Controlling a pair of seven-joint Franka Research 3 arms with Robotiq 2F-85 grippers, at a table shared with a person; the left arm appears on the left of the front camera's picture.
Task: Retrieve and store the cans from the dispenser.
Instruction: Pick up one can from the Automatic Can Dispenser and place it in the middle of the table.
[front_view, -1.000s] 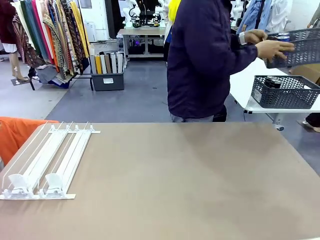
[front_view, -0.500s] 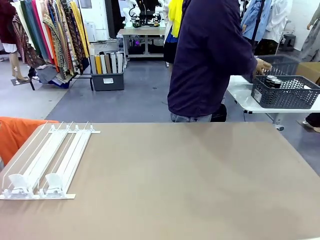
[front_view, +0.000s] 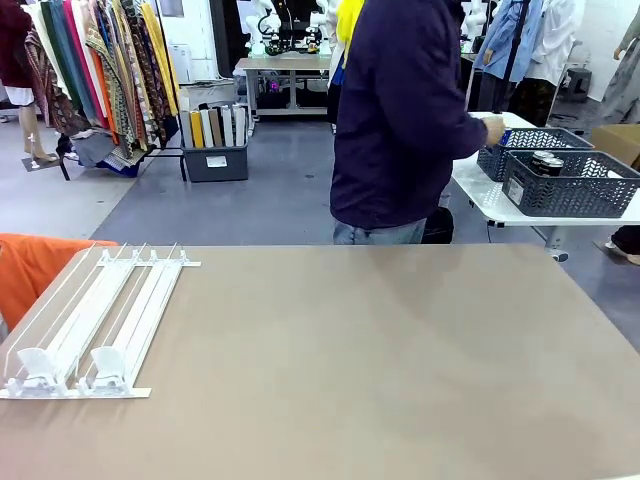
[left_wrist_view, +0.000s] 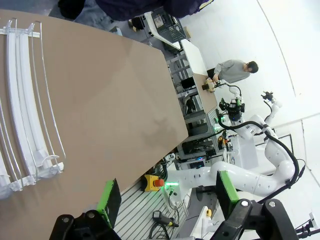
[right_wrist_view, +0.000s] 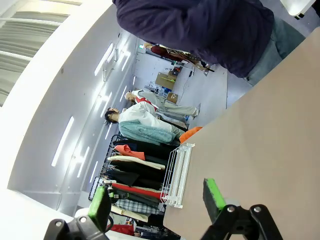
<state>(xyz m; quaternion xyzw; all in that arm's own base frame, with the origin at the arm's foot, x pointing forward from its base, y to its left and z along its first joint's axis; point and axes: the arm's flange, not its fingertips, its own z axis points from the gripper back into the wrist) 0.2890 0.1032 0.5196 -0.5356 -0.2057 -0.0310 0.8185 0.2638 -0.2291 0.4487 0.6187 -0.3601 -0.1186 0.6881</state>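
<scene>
Both my claws, left (left_wrist_view: 167, 197) and right (right_wrist_view: 157, 202), hang wide and empty. Dispenser (front_view: 95, 325) sits canless on the tabletop (front_view: 380, 360); cans (front_view: 546, 161) are in a far basket (front_view: 568, 187), so I risk grabbing nothing.

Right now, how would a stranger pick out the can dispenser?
On the big tan table, look to its left edge, the robot's left. The flat white rack of long sloped rails lies there, two small white pusher blocks at its near end, unlike the distant dark mesh baskets.

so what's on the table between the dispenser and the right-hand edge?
Nothing. In the front view the tan table is bare from the dispenser across to its right edge. The dispenser's lanes hold no cans.
</scene>
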